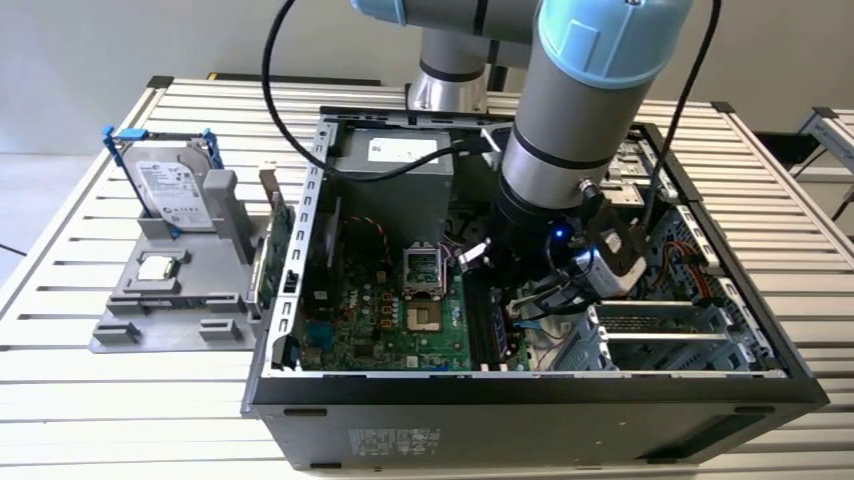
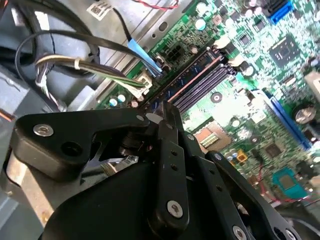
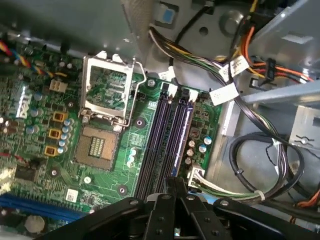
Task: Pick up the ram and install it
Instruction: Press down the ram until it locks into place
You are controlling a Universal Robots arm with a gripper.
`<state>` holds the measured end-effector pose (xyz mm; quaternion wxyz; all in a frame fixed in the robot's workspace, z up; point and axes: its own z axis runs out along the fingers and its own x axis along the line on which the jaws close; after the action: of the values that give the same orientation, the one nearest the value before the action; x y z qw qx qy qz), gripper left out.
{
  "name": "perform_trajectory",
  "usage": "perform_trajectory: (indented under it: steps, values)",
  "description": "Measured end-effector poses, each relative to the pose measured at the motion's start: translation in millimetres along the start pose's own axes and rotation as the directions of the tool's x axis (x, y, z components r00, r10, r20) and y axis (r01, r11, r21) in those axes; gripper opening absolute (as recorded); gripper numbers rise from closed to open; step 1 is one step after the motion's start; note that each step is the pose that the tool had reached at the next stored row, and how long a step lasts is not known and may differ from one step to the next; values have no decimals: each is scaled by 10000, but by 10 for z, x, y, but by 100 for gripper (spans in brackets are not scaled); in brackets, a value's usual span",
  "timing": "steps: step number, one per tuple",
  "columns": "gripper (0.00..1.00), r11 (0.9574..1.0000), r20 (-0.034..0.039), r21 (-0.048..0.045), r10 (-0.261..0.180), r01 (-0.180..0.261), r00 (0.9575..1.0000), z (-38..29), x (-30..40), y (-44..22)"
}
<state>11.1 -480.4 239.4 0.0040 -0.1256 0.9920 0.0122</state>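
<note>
Tool [image 3: 175, 187] directly above seated ram [image 3: 180, 135]

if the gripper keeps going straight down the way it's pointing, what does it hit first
Most likely the memory slots on the motherboard: in both wrist views the gripper points at that row of slots. A ram appears to be seated there, though depth is unclear.

green motherboard [image 3: 115, 165], black hand [image 3: 175, 187], blue-handled drive [image 1: 174, 185]
</note>
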Motion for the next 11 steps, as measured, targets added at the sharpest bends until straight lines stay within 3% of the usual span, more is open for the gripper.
perform_trajectory:
  steps: [2, 5, 8, 11]
  values:
    - [0, 9986, -12, -6, -525, 525, 9986, 0, -1, 3]
    - [0, 9921, -29, -15, -1255, 1255, 9921, 0, -2, 9]
    - [0, 9837, -41, -22, -1799, 1799, 9837, 0, -3, 11]
    - [0, 9726, -52, -31, -2326, 2326, 9726, 0, -3, 14]
